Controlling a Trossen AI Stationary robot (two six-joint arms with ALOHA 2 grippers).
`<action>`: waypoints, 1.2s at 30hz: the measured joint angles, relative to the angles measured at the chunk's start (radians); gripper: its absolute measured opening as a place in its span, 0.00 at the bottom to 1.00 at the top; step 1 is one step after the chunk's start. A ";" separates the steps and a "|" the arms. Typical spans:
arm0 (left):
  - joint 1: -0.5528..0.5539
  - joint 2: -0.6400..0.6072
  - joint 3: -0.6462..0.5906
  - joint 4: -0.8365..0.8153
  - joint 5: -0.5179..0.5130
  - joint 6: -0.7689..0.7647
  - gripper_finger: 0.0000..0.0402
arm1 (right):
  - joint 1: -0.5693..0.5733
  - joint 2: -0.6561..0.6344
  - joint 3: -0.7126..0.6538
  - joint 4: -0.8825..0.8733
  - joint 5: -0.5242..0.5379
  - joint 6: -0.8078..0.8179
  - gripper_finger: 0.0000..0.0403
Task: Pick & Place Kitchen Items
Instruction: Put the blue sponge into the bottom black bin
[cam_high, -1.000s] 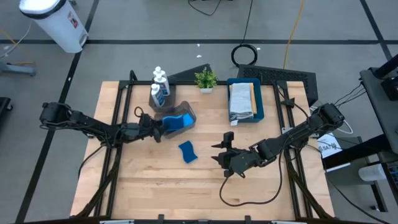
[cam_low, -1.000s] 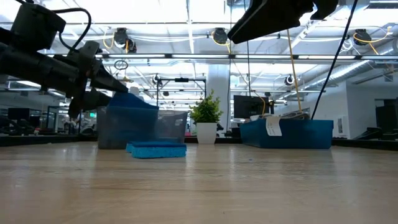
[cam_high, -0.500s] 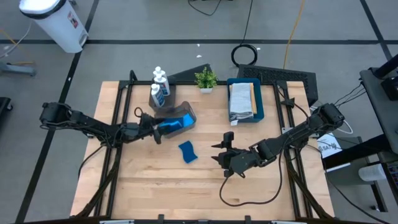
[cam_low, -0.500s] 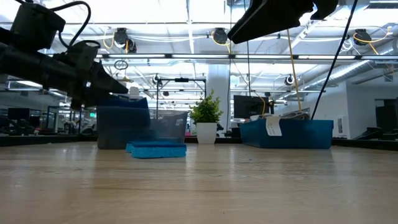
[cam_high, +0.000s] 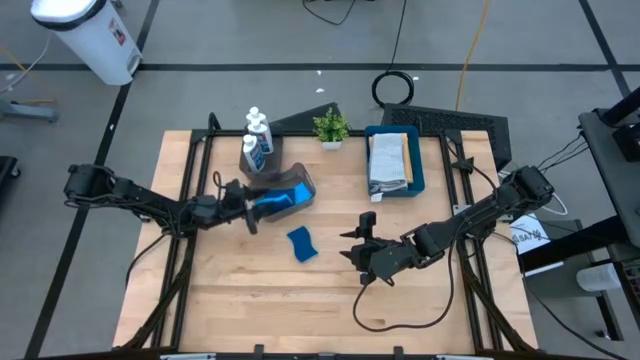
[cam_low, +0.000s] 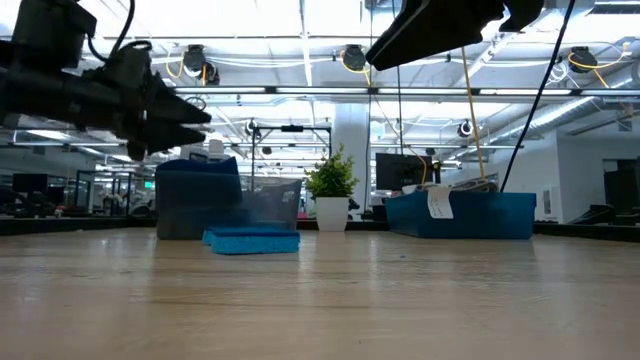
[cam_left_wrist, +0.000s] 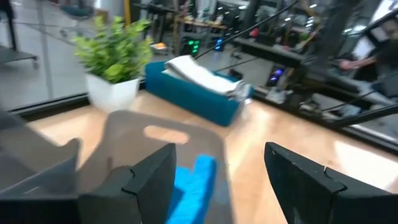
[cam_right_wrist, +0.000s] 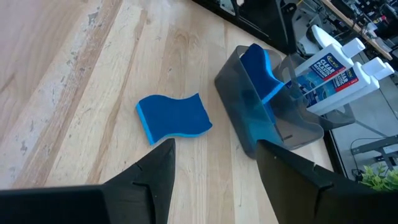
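Left gripper: the left gripper (cam_high: 238, 194) hung above the table just beside the open end of a grey bin (cam_high: 296, 178), its two fingers spread wide and holding nothing.
Sponge in bin: one blue sponge (cam_high: 276, 198) stood inside the grey bin, directly ahead of the left gripper's spread fingers.
Loose sponge: a second wavy-edged blue sponge (cam_high: 302, 244) lay flat on the wooden table (cam_high: 250, 310), between the two grippers and in front of the bin.
Right gripper: the right gripper (cam_high: 358, 243) hovered over the table, fingers parted and empty, pointing toward the loose sponge.
Key relation: the loose sponge lay straight ahead of the right gripper, with its long axis running roughly across that gripper's line of approach; judged from overhead, both arms were near it, the right one aimed squarely at it.
Other items: white bottles (cam_high: 256, 140) stood behind the bin; folded cloths (cam_high: 388, 160) lay in a blue tray (cam_high: 416, 180) well apart on the far side.
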 joint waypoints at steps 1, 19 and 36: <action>-0.004 0.000 0.001 0.011 0.011 0.001 0.62 | 0.000 0.000 0.000 0.000 0.000 0.000 0.49; -0.149 0.000 0.152 -0.246 0.105 0.095 0.62 | -0.009 0.000 0.000 0.006 0.000 0.000 0.49; -0.140 0.013 0.333 -0.821 -0.035 -0.054 0.62 | -0.012 0.000 0.000 0.006 -0.001 0.008 0.49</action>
